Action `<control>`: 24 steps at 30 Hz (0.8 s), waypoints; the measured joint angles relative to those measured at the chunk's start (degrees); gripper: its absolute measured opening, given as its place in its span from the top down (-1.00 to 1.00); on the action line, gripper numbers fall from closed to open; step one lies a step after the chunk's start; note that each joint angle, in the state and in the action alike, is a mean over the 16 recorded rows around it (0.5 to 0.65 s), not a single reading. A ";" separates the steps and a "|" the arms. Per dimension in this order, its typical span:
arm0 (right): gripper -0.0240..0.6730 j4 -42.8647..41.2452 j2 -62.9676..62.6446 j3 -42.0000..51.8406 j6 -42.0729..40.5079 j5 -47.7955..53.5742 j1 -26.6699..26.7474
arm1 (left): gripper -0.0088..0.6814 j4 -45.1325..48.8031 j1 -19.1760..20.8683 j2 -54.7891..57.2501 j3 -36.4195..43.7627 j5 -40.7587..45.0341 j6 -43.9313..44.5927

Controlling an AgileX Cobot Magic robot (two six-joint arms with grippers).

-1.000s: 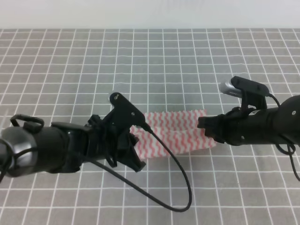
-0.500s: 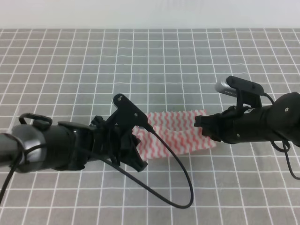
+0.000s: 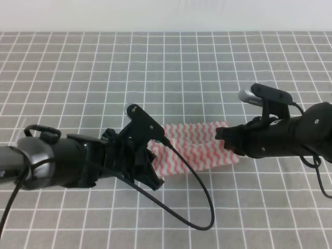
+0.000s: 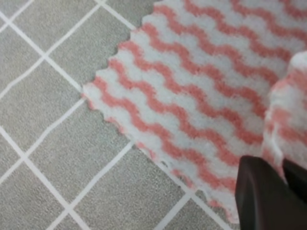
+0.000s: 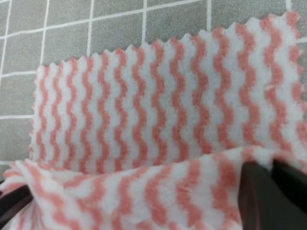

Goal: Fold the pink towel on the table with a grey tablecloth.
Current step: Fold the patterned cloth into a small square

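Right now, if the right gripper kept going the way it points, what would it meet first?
The right gripper points left along the pink towel it pinches; beyond the cloth, the left gripper looks next in line, though depth is unclear.

pink towel (image 3: pixel 194 148) – pink-white zigzags, grey tablecloth (image 3: pixel 166 67) – white grid

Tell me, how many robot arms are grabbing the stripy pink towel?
2. The left gripper pinches the pink towel at its left end, and the right gripper pinches its right end. None seem hidden.

pink towel (image 5: pixel 158 110): fuzzy fleecy cloth, matt | grey tablecloth (image 3: pixel 207 72): fine-grained matt cloth | tool fingers (image 4: pixel 261 194): smooth dark plastic
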 joint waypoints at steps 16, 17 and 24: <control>0.97 -0.26 1.36 -1.47 -0.04 0.62 -1.57 | 0.99 0.00 0.03 0.92 -1.86 -0.32 0.06; 0.97 -0.27 1.36 -1.49 -0.05 0.65 -1.72 | 0.99 0.00 0.04 1.07 -2.11 -0.36 0.05; 0.97 -0.21 2.04 -2.58 -0.58 1.68 -2.43 | 0.99 0.10 0.09 2.14 -3.63 -1.14 -0.05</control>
